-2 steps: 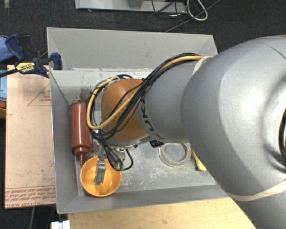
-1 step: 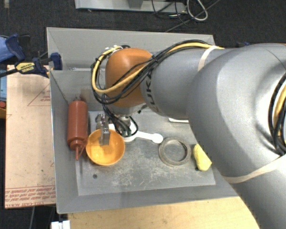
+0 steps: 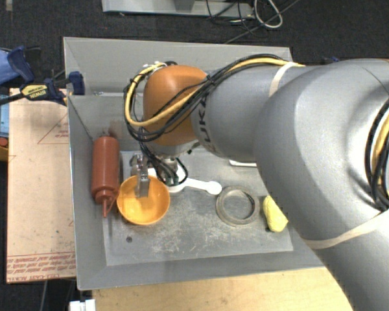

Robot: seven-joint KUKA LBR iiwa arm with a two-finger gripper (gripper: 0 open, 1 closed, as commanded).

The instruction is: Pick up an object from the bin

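The gripper is hanging low over the orange bowl, its tip looking to be inside the rim; whether it is apart or together I cannot tell. The bowl is sitting at the left of the bin, just beside a brown squeeze bottle, with a white spoon near its right. I am judging this as the grasping step. Next, it is needing a firm pinch on the bowl's wall and a straight lift clear of the bottle.

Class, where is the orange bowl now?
The orange bowl sits at the camera view's left, beside the brown bottle, under the end effector, left of the metal ring.
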